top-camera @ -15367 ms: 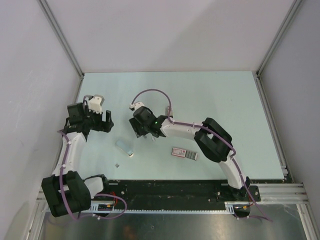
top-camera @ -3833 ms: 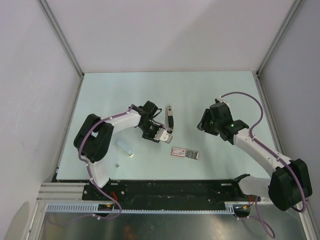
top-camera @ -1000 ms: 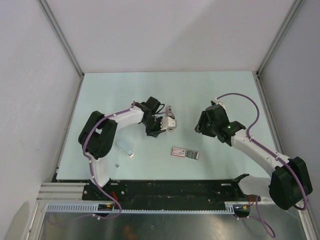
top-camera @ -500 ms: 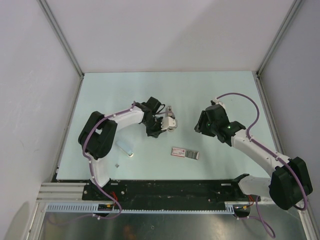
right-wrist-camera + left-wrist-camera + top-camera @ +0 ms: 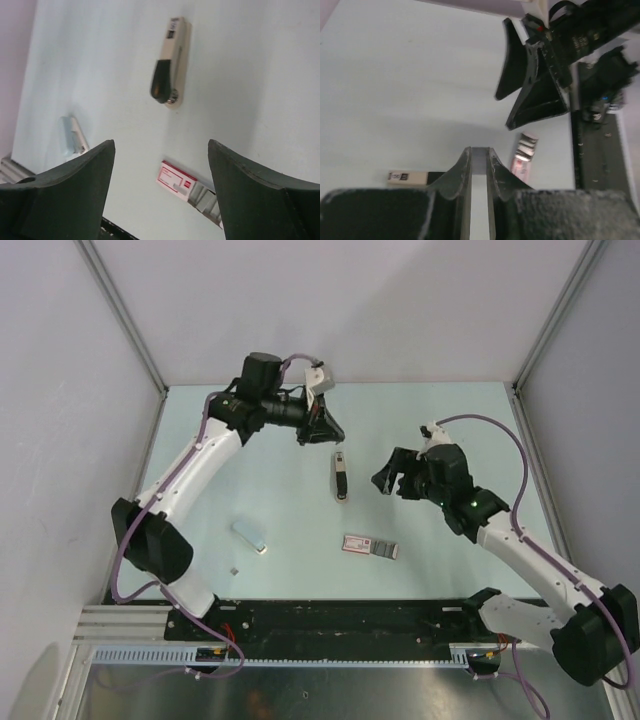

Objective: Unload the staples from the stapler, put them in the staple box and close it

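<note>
The stapler (image 5: 341,476), slim with a black top and beige body, lies flat and free mid-table; the right wrist view has it ahead of the jaws (image 5: 167,82). A second stapler, small and pale blue with a whitish end, rests front left, also in the right wrist view (image 5: 70,135), with a tiny bit (image 5: 234,568) nearby. My left gripper (image 5: 325,428) hangs raised behind the stapler, shut on a small grey piece between its fingers (image 5: 478,155). My right gripper (image 5: 395,478) stands wide open to the stapler's right, holding nothing (image 5: 160,190).
A red-and-white staple box (image 5: 370,546) with its tray pulled out lies near the front middle, seen between the right fingers (image 5: 182,185) and in the left wrist view (image 5: 525,152). Grey walls enclose the table on three sides.
The left gripper has left the stapler, risen and swung toward the back wall. The stapler now lies free on the table. The right gripper has opened wider and shifted slightly left.
</note>
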{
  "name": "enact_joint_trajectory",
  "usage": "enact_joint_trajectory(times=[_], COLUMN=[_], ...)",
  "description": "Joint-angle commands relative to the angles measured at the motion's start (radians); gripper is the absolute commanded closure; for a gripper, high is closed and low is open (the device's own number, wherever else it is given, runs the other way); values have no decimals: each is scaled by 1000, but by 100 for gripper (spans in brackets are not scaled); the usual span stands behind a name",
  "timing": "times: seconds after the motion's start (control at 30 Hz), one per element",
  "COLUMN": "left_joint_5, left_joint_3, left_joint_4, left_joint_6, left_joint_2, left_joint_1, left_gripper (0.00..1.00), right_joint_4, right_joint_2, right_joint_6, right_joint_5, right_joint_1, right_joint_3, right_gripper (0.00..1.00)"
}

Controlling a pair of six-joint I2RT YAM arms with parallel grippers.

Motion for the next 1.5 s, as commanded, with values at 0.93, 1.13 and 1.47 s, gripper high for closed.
enact_joint_trajectory(times=[0.93, 1.13, 1.47], left_joint_5=[170, 123, 92], left_joint_3=[-477, -547, -564], left_joint_4=[1965, 1967, 1966], left_joint_6=[-1931, -1883, -1873], left_joint_2=[-23, -61, -75], left_joint_1=[1, -1, -10], left_gripper=[100, 100, 100], right_joint_4=[726, 776, 779], right_joint_2=[-161, -125, -82], right_joint_6=[137, 184, 201], right_joint_5=[-455, -459, -455], right_joint_1=[-15, -17, -4], right_joint_3=[34, 34, 34], right_gripper=[32, 35, 37])
